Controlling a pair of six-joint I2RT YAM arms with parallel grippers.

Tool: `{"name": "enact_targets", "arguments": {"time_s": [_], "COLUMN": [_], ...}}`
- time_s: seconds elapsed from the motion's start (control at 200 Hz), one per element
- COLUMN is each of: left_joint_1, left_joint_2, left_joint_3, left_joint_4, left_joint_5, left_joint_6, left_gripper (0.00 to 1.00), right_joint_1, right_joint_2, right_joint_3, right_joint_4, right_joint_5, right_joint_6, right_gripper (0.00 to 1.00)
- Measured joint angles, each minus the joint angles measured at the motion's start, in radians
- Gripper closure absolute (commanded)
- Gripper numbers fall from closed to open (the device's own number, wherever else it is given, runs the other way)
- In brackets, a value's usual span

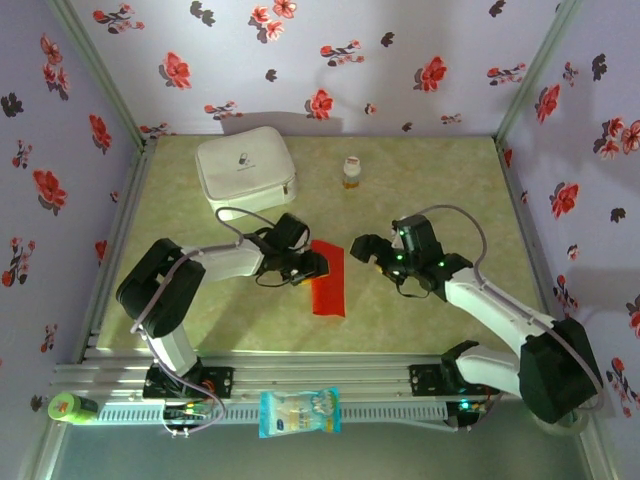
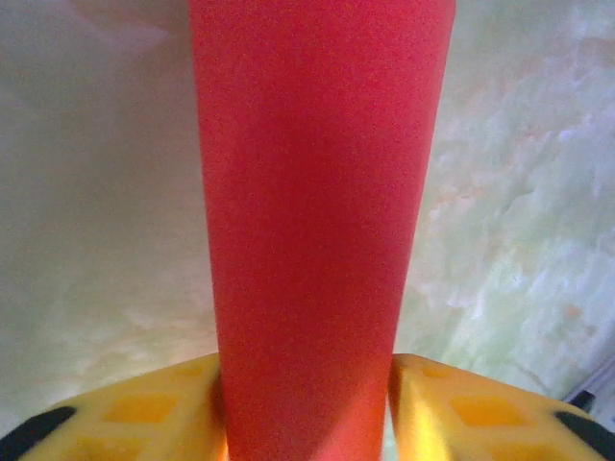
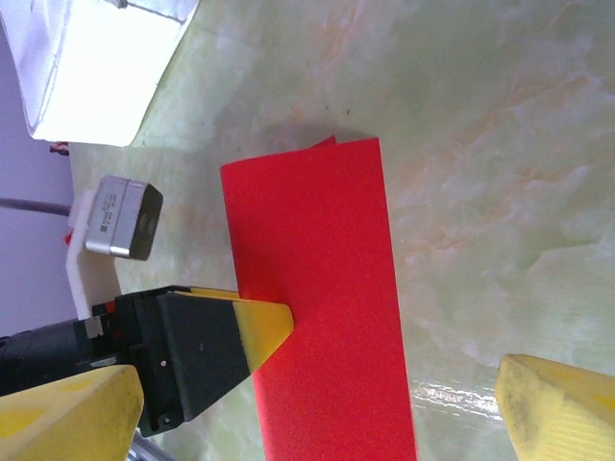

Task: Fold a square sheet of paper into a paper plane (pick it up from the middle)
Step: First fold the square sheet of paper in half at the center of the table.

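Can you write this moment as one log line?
red paper: folded, on table | left gripper: at its left edge | right gripper: open, beside it, apart

My left gripper (image 1: 314,266) reaches inward, held low, jaws part-open. My right gripper (image 1: 362,247) faces it, jaws spread wide.

Lilac walls (image 1: 330,60) with red and black flowers (image 1: 432,72) enclose a pale green marbled table (image 1: 440,180).
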Motion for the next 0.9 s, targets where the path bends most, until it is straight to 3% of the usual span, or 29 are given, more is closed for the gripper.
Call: {"name": "enact_targets", "arguments": {"time_s": [0.185,0.575,0.9], "left_joint_1": [0.0,0.002,0.004], "left_joint_2": [0.0,-0.064,-0.058], "left_joint_3": [0.004,-0.016,-0.017], "left_joint_4": [-0.024,-0.045,-0.115], "left_joint_5": [-0.063,-0.179,-0.204], "left_joint_6": [0.021,0.032,0.09], "left_gripper": [0.4,0.4,0.4], "right_joint_1": [0.01,0.032,0.058], "right_joint_2": [0.032,0.063,0.095], "right_joint_3": [0.0,0.0,0.0], "right_joint_4": [0.017,0.043,0.07], "right_joint_5": [0.0,0.002,0.008], "right_joint_6": [0.0,0.0,0.008], "right_gripper": [0.05,0.05,0.05]}}
